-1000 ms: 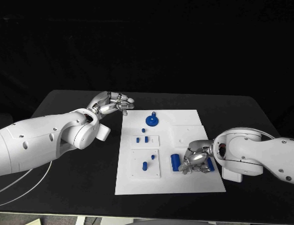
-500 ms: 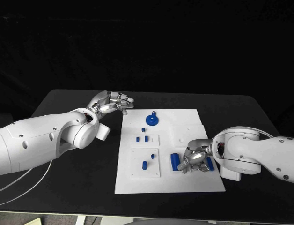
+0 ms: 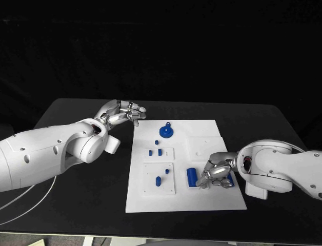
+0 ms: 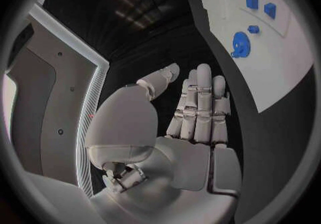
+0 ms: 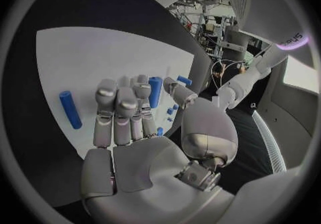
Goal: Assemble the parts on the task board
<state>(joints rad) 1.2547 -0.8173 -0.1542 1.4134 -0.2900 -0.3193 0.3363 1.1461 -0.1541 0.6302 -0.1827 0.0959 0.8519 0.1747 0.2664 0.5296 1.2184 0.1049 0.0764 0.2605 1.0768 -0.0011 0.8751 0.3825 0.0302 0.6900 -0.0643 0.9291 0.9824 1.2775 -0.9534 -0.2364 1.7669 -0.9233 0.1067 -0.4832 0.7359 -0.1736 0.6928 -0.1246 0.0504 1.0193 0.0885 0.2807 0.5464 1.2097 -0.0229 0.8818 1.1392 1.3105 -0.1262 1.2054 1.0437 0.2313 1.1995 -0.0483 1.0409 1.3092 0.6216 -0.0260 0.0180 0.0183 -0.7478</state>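
**Two hands at the white board, blue parts laid out**

The left hand hovers over the black tabletop just off the far left corner of the task board, fingers straight, side by side and holding nothing. On the board lie a round blue part, small blue pegs and a blue cylinder. The right hand sits over the board's right edge, fingers slightly curled and close together, beside another blue cylinder; nothing is gripped.
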